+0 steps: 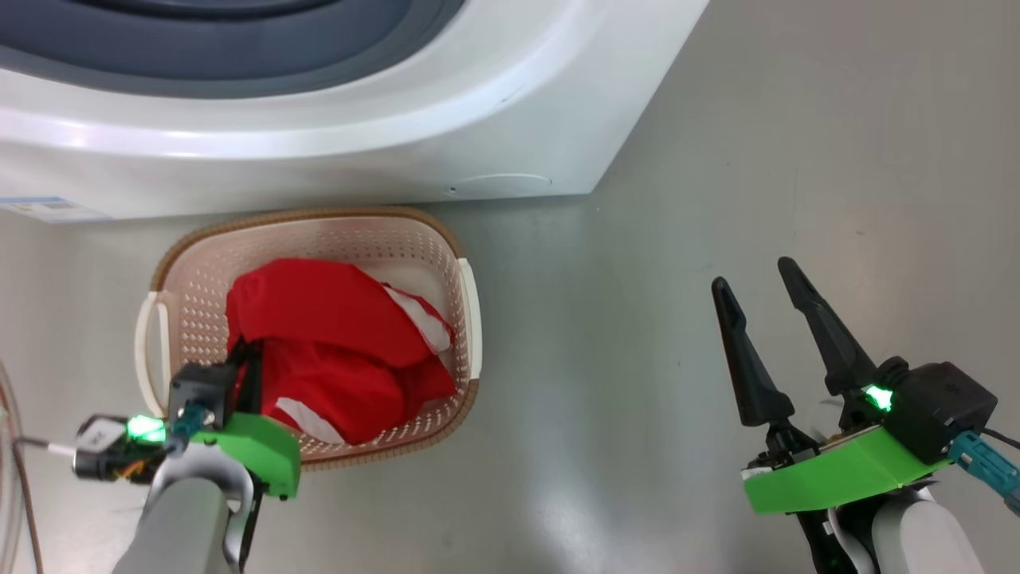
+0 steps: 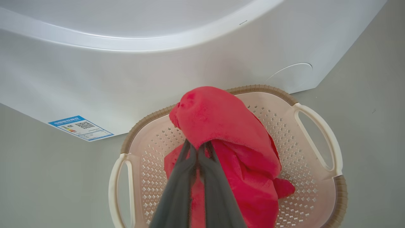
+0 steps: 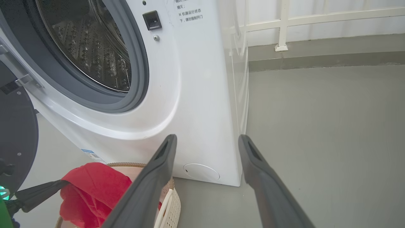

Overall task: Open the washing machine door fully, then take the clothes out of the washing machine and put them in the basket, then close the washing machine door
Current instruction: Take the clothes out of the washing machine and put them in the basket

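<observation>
**A laundry corner in a bare utility space**

A white front-loading washing machine stands directly on a smooth grey floor. Its perforated steel drum is open to view, and a blue label with a QR code is stuck low on its front. A perforated laundry basket holding red clothes sits just in front of it. Behind, a plain white railing runs above a grey kerb, which suggests a utility room or test hall rather than a furnished home.
</observation>
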`<state>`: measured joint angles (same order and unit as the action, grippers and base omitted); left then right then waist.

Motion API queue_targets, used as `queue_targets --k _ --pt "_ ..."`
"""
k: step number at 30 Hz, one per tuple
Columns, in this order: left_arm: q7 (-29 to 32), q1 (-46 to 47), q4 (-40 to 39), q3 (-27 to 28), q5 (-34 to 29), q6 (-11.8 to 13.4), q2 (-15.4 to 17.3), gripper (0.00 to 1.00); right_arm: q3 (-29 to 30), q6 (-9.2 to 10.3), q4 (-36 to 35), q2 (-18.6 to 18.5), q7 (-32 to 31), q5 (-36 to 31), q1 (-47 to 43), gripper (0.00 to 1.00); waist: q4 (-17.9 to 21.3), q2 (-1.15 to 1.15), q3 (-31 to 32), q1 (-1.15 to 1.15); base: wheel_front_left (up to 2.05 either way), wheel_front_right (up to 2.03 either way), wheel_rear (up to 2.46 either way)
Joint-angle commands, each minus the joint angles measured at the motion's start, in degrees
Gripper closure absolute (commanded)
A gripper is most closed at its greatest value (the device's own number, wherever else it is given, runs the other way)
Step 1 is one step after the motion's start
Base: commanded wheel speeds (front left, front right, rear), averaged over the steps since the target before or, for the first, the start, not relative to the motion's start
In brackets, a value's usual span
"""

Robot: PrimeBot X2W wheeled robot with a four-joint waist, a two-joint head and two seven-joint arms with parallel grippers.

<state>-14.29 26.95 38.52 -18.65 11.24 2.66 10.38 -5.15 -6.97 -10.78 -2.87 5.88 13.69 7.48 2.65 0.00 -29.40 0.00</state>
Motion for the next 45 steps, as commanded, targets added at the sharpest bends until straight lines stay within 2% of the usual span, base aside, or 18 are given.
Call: queue_targets --k 1,15,29,31,32,33,34,36,37,38,39,45 --pt "-0.7 1.5 0.6 1.9 -0.9 -0.8 1.3 1.00 -1.5 -0.52 -1.9 0.0 0.0 -0.5 0.9 0.00 0.3 0.00 -0.9 0.00 0.00 0.00 0.00" --pt "-0.7 9.1 16.6 1.7 -1.8 -3.2 -1.0 1.00 -2.0 -0.52 -1.8 0.0 -0.2 -0.7 1.7 0.00 1.5 0.00 -3.2 0.00 0.00 0.00 0.00" --pt "-0.7 10.9 21.1 1.5 -2.4 -3.4 -2.3 1.00 -2.4 -0.52 -2.1 0.0 -0.5 -1.0 1.5 0.00 2.1 0.00 -3.5 0.00 0.00 0.00 0.00" --pt "-0.7 10.8 21.3 1.6 -2.4 -3.4 -2.5 0.78 -2.4 -0.52 -2.1 0.0 -0.6 -1.1 1.5 0.00 2.1 0.00 -3.4 0.00 0.00 0.00 0.00" --pt "-0.7 10.7 21.3 1.6 -2.4 -3.4 -2.6 0.64 -2.4 -0.52 -2.1 0.0 -0.6 -1.1 1.4 0.00 2.2 0.00 -3.3 0.00 0.00 0.00 0.00" --pt "-0.7 10.6 21.4 1.6 -2.4 -3.5 -2.6 0.55 -2.4 -0.52 -2.1 0.0 -0.6 -1.1 1.4 0.00 2.2 0.00 -3.2 0.00 0.00 0.00 0.00" --pt "-0.7 10.6 21.4 1.6 -2.4 -3.5 -2.6 0.55 -2.4 -0.52 -2.1 0.0 -0.6 -1.1 1.4 0.00 2.2 0.00 -3.2 0.00 0.00 0.00 0.00" --pt "-0.7 10.4 21.7 1.7 -2.3 -3.5 -2.7 0.40 -2.5 -0.52 -2.1 0.0 -0.6 -1.1 1.4 0.00 2.1 0.00 -3.0 0.00 0.00 0.00 0.00" --pt "-0.7 10.3 21.9 1.7 -2.3 -3.5 -2.8 0.20 -2.5 -0.52 -2.1 0.0 -0.6 -1.2 1.3 0.00 2.1 0.00 -2.9 0.00 0.00 0.00 0.00" --pt "-0.7 10.2 22.0 1.7 -2.3 -3.5 -2.9 0.06 -2.5 -0.52 -2.1 0.0 -0.6 -1.2 1.3 0.00 2.1 0.00 -2.8 0.00 0.00 0.00 0.00" --pt "-0.7 10.1 22.1 1.8 -2.3 -3.5 -2.9 0.00 -2.5 -0.52 -2.1 0.0 -0.7 -1.1 1.3 0.00 2.1 0.00 -2.7 0.00 0.00 0.00 0.00" --pt "-0.7 9.8 22.8 2.0 -2.1 -3.5 -3.2 0.00 -2.5 -0.52 -2.1 0.0 -0.6 -1.0 1.2 0.00 1.8 0.00 -2.3 0.00 0.00 0.00 0.00"
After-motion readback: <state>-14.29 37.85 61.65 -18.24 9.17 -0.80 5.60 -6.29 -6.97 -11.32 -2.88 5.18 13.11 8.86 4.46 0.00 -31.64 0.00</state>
